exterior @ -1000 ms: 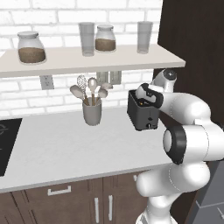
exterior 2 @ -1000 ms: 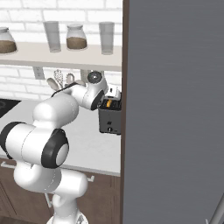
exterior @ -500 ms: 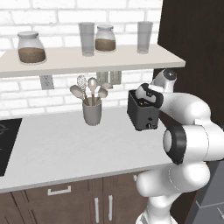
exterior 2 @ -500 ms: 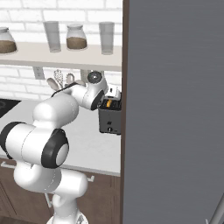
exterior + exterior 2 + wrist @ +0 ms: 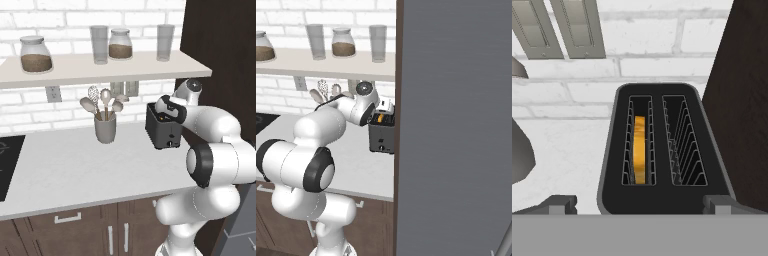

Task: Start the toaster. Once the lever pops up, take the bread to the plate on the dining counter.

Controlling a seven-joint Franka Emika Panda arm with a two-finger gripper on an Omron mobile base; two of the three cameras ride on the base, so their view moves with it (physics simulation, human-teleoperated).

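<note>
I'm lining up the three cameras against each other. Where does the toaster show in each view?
Left base view: toaster right of centre on the worktop, beside the arm.
Right base view: centre, against the dark panel's edge.
Hand view: seen from above, lower centre.
Shared landmark: the bread standing in one slot.

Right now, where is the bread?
The bread stands in the left slot of the toaster in the hand view, on the worktop's right end beside the dark cabinet wall.
</note>
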